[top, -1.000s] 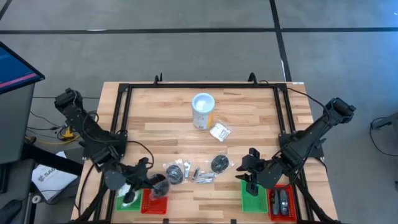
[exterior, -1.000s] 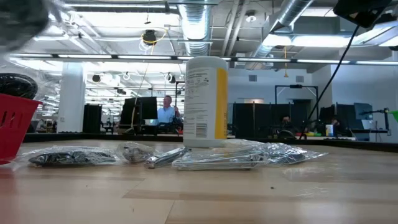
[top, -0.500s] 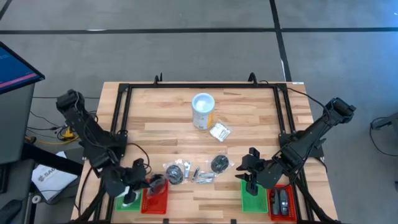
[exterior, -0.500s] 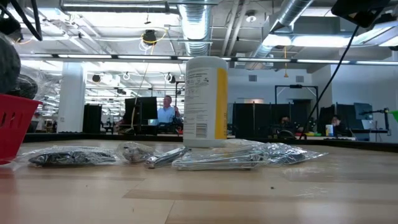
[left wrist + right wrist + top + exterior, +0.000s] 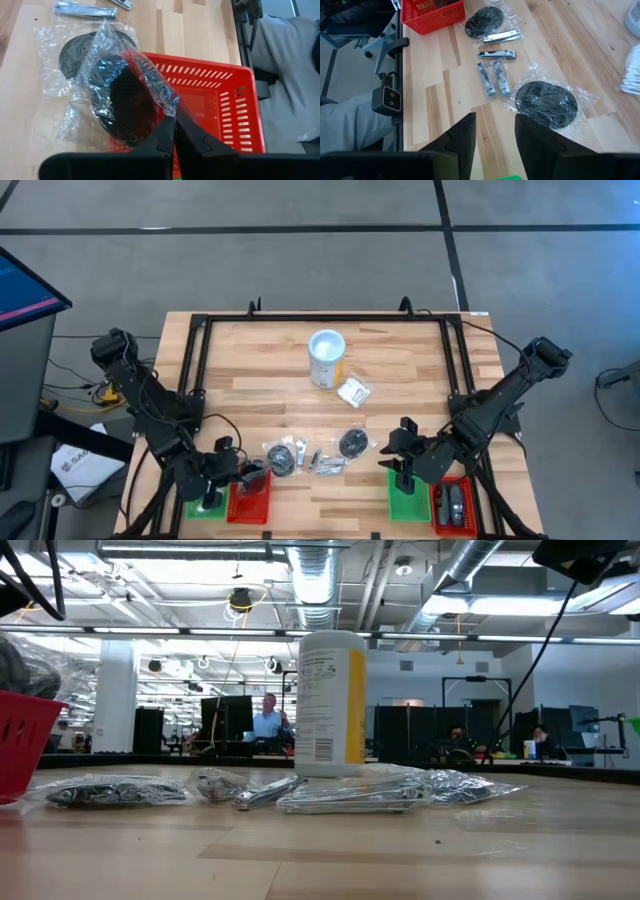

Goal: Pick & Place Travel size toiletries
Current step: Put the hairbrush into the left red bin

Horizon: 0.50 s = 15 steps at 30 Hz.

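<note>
My left gripper (image 5: 243,476) is at the near left, shut on a clear-wrapped black round packet (image 5: 127,107). It holds the packet over the edge of the left red tray (image 5: 220,100). On the table's near middle lie another black round packet (image 5: 281,457), several metal clippers (image 5: 325,464) and a third black round packet (image 5: 352,443). A white packet (image 5: 353,391) lies farther back. My right gripper (image 5: 398,458) stands open above the right green tray (image 5: 408,505), with nothing between its fingers (image 5: 460,137). My left gripper pinches the clear wrap (image 5: 167,107) at the black round packet's edge between its two shut fingers. The fingers slant down from the table's left. The packet is lifted clear and tilted, partly over the red tray's rim (image 5: 190,67).
A white tub with a yellow label (image 5: 326,357) stands at the far middle. A green tray (image 5: 204,504) sits left of the left red tray, and a red tray (image 5: 453,505) with dark pieces sits right of the right green tray. A black frame (image 5: 320,320) borders the table.
My left gripper has sunk toward the left red tray and drifted a little toward the table's left edge, tipping further down. It has stayed shut on the black round packet, which has come down with it. My right arm has kept still.
</note>
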Each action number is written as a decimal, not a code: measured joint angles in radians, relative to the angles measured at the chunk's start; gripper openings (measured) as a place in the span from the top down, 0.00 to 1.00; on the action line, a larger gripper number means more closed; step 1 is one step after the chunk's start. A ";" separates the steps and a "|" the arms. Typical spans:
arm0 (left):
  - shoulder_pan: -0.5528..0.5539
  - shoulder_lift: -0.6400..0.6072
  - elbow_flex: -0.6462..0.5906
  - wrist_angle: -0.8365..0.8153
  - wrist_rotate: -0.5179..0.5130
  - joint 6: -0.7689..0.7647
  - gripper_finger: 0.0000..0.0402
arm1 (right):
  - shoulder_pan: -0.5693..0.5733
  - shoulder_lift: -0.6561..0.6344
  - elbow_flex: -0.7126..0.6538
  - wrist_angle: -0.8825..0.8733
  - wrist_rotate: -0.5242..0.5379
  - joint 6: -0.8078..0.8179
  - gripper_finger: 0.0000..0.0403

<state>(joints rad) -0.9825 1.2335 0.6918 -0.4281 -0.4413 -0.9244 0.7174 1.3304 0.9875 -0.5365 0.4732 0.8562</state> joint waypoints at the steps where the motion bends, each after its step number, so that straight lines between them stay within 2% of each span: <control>1: 0.000 0.000 0.000 0.000 0.000 0.000 1.00 | 0.000 0.000 0.000 0.000 0.000 0.000 0.68; 7: 0.002 0.000 0.000 -0.003 -0.034 -0.004 0.96 | 0.000 0.000 0.000 0.000 0.000 0.000 0.68; 15: 0.024 0.000 0.000 -0.026 -0.047 -0.035 0.77 | 0.000 0.000 0.000 0.000 0.001 0.006 0.68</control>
<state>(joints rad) -0.9585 1.2335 0.6918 -0.4538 -0.4879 -0.9596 0.7174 1.3304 0.9874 -0.5365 0.4746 0.8624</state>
